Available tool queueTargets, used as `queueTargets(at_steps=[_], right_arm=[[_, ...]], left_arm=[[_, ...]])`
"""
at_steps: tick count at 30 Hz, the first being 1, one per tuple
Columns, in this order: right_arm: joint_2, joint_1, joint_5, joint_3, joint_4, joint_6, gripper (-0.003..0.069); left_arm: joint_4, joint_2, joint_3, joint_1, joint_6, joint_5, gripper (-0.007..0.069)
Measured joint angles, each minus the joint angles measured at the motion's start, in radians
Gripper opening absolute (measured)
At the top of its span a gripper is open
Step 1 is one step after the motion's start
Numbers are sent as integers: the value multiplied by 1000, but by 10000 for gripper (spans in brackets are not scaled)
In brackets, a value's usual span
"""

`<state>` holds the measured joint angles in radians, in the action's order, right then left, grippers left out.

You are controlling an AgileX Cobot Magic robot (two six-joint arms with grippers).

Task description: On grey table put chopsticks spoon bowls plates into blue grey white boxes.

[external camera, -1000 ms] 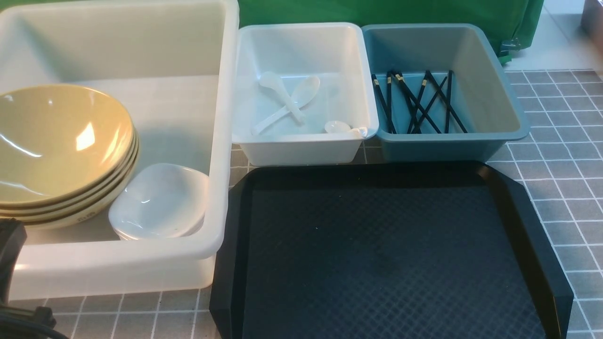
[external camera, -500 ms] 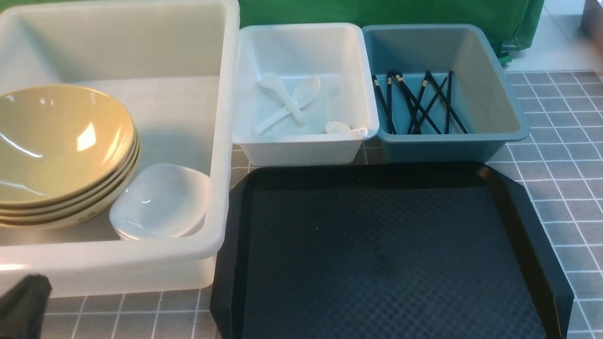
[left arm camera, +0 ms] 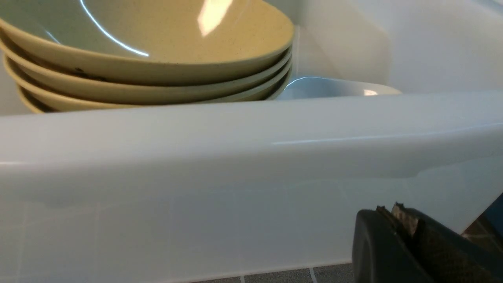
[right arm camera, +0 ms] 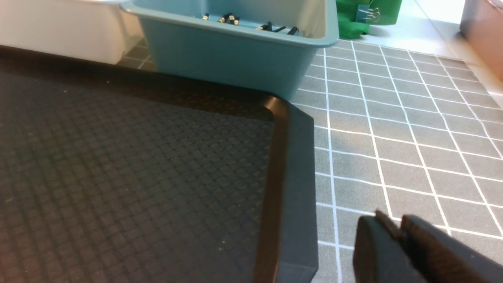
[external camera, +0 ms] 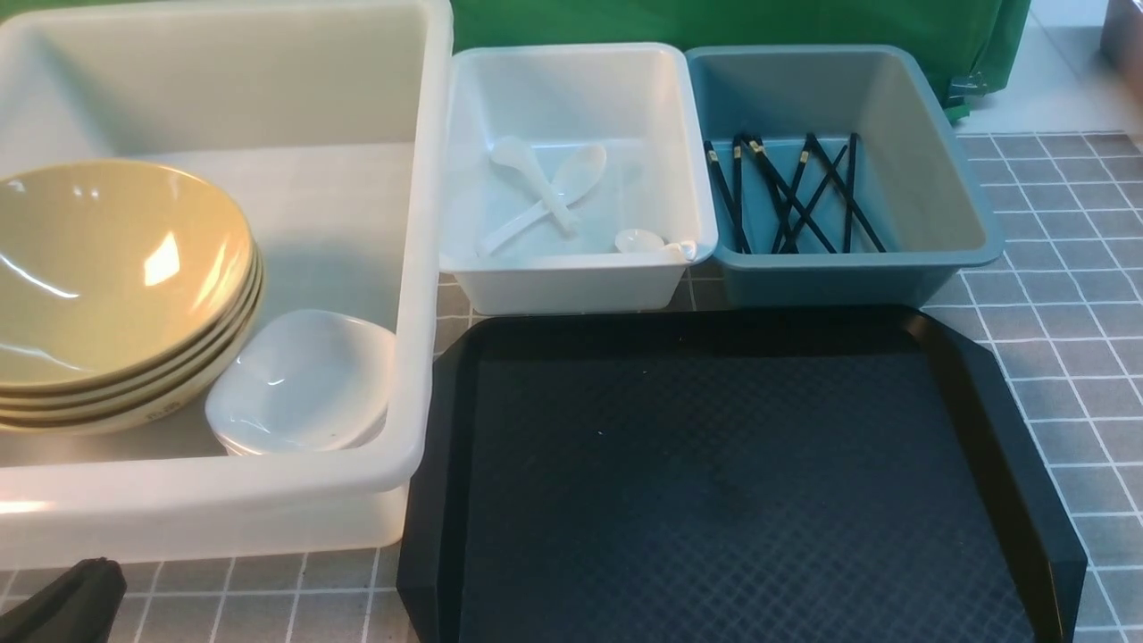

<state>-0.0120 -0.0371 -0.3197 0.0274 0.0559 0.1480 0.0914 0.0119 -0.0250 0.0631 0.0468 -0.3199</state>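
Four stacked khaki-yellow glossy bowls (external camera: pixel 116 286) and small white rounded-square plates (external camera: pixel 304 384) sit in the large translucent white plastic box (external camera: pixel 429 179). White ceramic spoons (external camera: pixel 554 192) lie in the small white box (external camera: pixel 580 277); thin black chopsticks (external camera: pixel 795 192) lie crossed in the blue-grey box (external camera: pixel 848 277). A black textured tray (external camera: pixel 732 482) fills the grey tiled table (external camera: pixel 1063 321) before them. The left gripper (left arm camera: pixel 397 220) hangs low outside the big box's near wall, jaws pressed together, empty. The right gripper (right arm camera: pixel 395 232) hovers beside the tray's corner, holding nothing, its gap a narrow slit.

Bowls (external camera: pixel 107 268): khaki-yellow. Plates (external camera: pixel 299 384), spoons (external camera: pixel 545 192): white. Chopsticks (external camera: pixel 790 192): black w/ gold bands. Boxes: transl. white (external camera: pixel 223 509), white (external camera: pixel 571 286), blue-grey (external camera: pixel 830 286). Tray (external camera: pixel 714 482): black, diamond texture. Table (external camera: pixel 1063 304): grey, pale grid.
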Motion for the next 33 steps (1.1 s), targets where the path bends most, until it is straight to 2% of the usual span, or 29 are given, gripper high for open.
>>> queueTargets(at_steps=[33], right_arm=[[0,0,0,0,0,0,150]], left_arm=[[1,1,0,0,0,0,-8]])
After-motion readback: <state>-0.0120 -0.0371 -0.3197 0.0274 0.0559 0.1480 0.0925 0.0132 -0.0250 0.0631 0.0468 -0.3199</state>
